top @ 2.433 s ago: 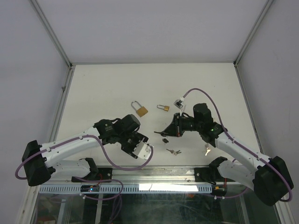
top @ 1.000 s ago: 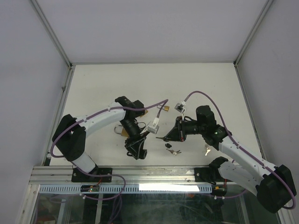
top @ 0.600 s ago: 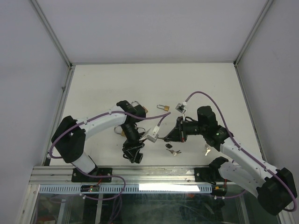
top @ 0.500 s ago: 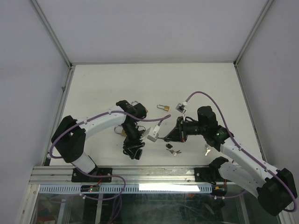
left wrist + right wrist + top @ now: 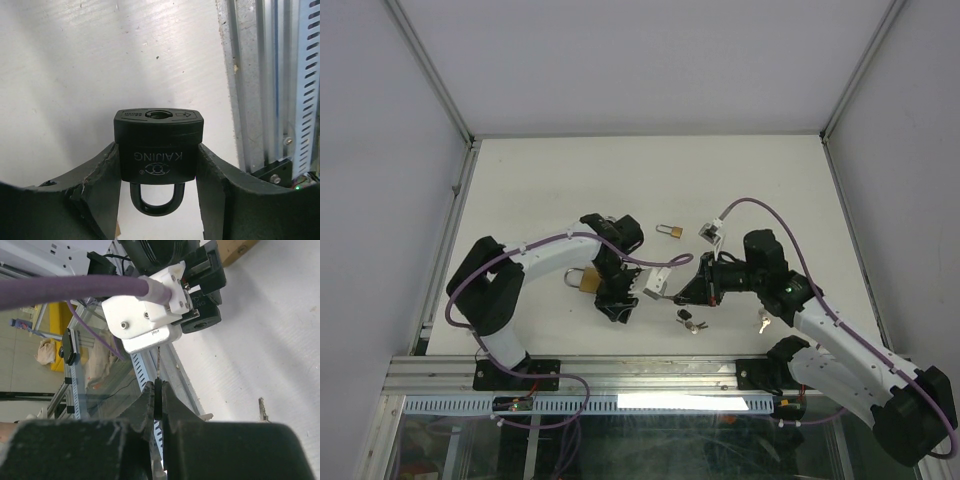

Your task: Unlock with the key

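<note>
A black padlock marked KAIJING sits between the fingers of my left gripper, shackle toward the wrist and keyhole end facing away. From above, the left gripper hangs low over the table's near middle. My right gripper is shut on the black head of a key, whose thin blade points at the left wrist's white camera mount. Just beyond that mount is the black padlock. In the top view the right gripper faces left, close to the left gripper.
A large brass padlock lies beside the left arm, and a small brass padlock lies farther back. Loose keys rest below the right gripper, another key by the right arm. The metal rail runs along the table's near edge.
The left gripper with the black padlock has come down lower and turned. The right gripper has held its place with the key.
</note>
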Robot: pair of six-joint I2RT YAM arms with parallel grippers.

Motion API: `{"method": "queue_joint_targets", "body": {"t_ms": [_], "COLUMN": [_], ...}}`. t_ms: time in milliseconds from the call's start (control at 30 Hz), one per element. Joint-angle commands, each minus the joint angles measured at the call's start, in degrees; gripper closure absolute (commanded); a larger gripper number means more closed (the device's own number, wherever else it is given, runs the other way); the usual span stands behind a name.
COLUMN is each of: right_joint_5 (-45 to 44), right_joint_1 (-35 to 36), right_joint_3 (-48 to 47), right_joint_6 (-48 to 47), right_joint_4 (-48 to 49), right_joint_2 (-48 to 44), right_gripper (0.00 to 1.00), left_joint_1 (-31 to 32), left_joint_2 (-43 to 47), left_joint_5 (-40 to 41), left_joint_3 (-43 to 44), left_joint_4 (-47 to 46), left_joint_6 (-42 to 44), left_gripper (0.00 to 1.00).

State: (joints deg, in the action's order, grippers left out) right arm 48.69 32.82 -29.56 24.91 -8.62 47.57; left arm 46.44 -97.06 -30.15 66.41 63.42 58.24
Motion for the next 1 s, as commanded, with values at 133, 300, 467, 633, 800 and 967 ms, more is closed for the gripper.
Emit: {"method": "queue_joint_targets", "body": {"t_ms": [133, 300, 467, 633, 800, 967], "right_joint_5": [-1.83, -2.88, -3.11, -3.36, -3.12, -3.07], "right_joint_1": [-0.04, -0.09, -0.1, -0.08, -0.11, -0.05], "right_joint_3": [-3.34, -3.76, -4.31, -4.74, -5.04, -5.08], "right_joint_6": [-0.65, -1.57, -2.07, -2.31, -1.88, -1.2], "right_joint_4": [-0.62, -2.7, -3.83, -4.56, -4.64, -4.82], "right_joint_2": [-3.26, -3.8, -3.89, -4.16, -4.27, -5.03], "right_gripper": [1.0, 1.0, 1.0, 1.0, 1.0, 1.0], "left_joint_1": [-0.56, -0.53, -0.63, -0.64, -0.98, -1.14], "left_joint_2": [-4.08, -4.19, -3.46, 0.1, 5.1, 19.22], "left_joint_5": [5.17, 10.93, 11.23, 10.82, 12.39, 7.93], "left_joint_3": [-0.85, -4.11, -7.2, -8.9, -10.1, -17.41], "left_joint_4": [-3.21, -10.02, -12.09, -14.8, -18.56, -21.31], "left_joint_6": [11.79, 14.1, 15.25, 15.6, 13.8, 15.65], "left_gripper": [0.98, 0.75, 0.41, 0.01, 0.01, 0.01]}}
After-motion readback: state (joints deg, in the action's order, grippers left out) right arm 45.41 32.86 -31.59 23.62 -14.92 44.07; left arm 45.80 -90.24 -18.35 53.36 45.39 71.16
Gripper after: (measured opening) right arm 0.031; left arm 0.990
